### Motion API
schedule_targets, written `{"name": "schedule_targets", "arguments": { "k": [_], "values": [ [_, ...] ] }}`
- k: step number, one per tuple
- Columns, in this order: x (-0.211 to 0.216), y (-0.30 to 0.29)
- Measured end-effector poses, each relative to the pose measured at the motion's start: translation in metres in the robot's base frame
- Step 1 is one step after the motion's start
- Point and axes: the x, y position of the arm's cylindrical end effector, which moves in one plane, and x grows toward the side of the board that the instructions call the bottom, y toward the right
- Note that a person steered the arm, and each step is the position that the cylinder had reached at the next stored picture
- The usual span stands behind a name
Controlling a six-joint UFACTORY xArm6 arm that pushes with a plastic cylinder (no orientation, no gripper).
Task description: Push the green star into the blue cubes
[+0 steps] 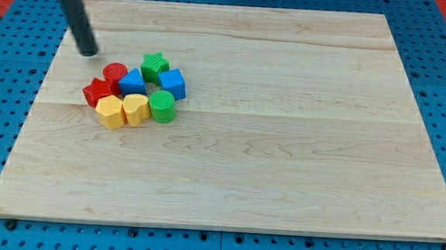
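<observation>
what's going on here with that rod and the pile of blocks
A robot arm's rod is working a wooden board. My tip sits up and to the view's left of a tight cluster, near the red cylinder, touching nothing. The green star already sits against the two blue cubes.

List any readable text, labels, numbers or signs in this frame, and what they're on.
None readable. The light wooden board, the blue perforated table, the dark rod with my tip and the coloured blocks, such as the green star and blue cubes, carry no print.
</observation>
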Motion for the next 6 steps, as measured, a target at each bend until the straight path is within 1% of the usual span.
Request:
{"name": "schedule_targets", "arguments": {
  "k": [1, 2, 3, 4, 5, 6],
  "values": [
    [-0.001, 0.063],
    [0.005, 0.089],
    [0.022, 0.1],
    [0.029, 0.099],
    [0.005, 0.112],
    [0.006, 0.186]
  ]
}}
